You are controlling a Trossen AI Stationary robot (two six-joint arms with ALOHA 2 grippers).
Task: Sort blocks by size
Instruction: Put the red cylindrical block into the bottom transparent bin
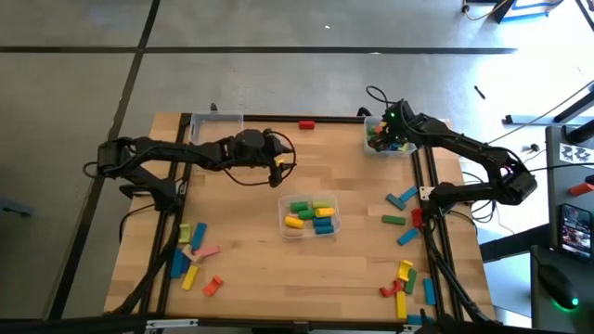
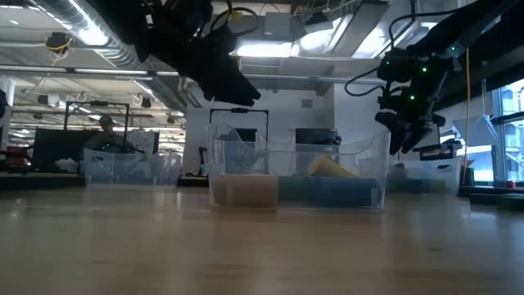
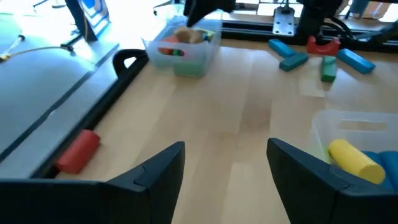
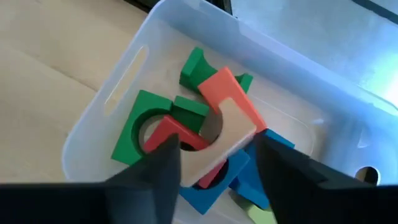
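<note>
The right gripper [image 1: 388, 123], jaws apart and empty, hovers over the far-right bin [image 1: 373, 148] of arches [image 4: 221, 121]. The left gripper [image 1: 278, 169] hangs open mid-table. 2 bins hold blocks; loose blocks [image 1: 405, 278] lie scattered at both near corners, so much is left.

Worktop [image 1: 251, 232]: pale wood w/ plank grain. Arms & both tools: black.

Far-right bin [image 4: 124, 74]: clear plastic; holds green arches [image 4: 140, 124], a red arch [image 4: 171, 134], a salmon-pink piece [image 4: 233, 102] w/ bare-wood side, blue blocks [image 4: 239, 180].

Middle bin [image 1: 310, 218]: clear; yellow, green, blue blocks inside.

Red block [image 1: 306, 123] at far edge.

Loose blocks on the left side [image 1: 193, 250]: yellow, green, blue, pink, orange.

Loose blocks on the right side [image 1: 406, 278]: blue, green, red, yellow, orange.

Left wrist view: yellow round piece [image 3: 354, 158] in the clear bin, red block [image 3: 78, 151] by the black rail.
</note>
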